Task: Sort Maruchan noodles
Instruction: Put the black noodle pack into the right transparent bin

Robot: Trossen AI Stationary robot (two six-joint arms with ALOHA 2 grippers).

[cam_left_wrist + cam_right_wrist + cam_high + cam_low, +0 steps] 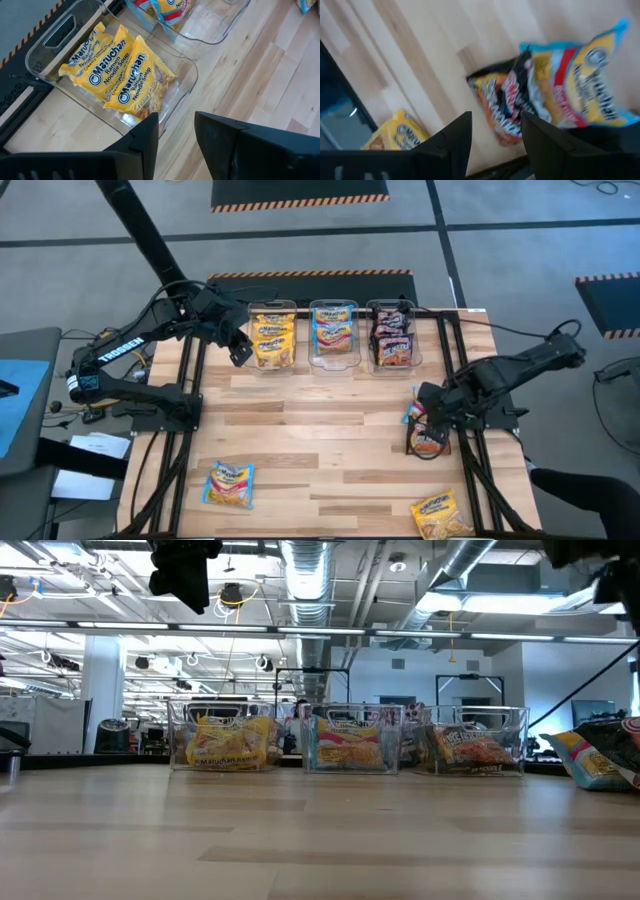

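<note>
Three clear bins stand in a row at the table's far side. The left bin holds yellow Maruchan packets, the middle bin blue ones, and the right bin dark ones. My left gripper hangs open and empty above the near left corner of the yellow bin. My right gripper is open above a dark packet at the table's right edge. That packet lies partly on top of a blue packet, which sticks out from under its far side. Nothing is between the fingers.
A blue packet lies flat near the front left. A yellow packet lies at the front right corner. Bare wood stretches across the table's middle. Black frame rails run along both side edges.
</note>
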